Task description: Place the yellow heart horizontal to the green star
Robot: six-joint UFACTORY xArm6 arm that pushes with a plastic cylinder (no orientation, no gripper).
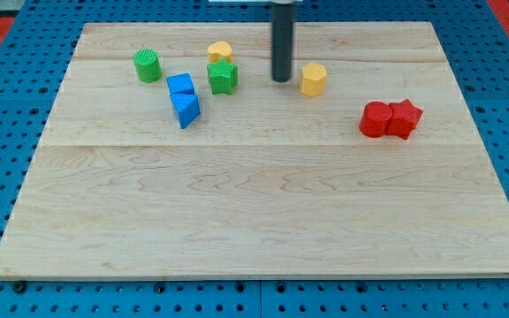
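The green star (223,77) sits on the wooden board (254,203) near the view's top, left of centre. One yellow block (220,52) lies just above it, nearly touching; its shape is hard to make out. A second yellow block (313,79), faceted, lies to the star's right at about the same height in the view. My tip (281,80) rests on the board between the star and this second yellow block, close to that block's left side and apart from the star.
A green cylinder (148,65) lies at the top left. A blue cube (180,85) and a blue triangle (186,109) touch just left of the star. A red cylinder (376,119) and a red star-like block (405,117) touch at the right.
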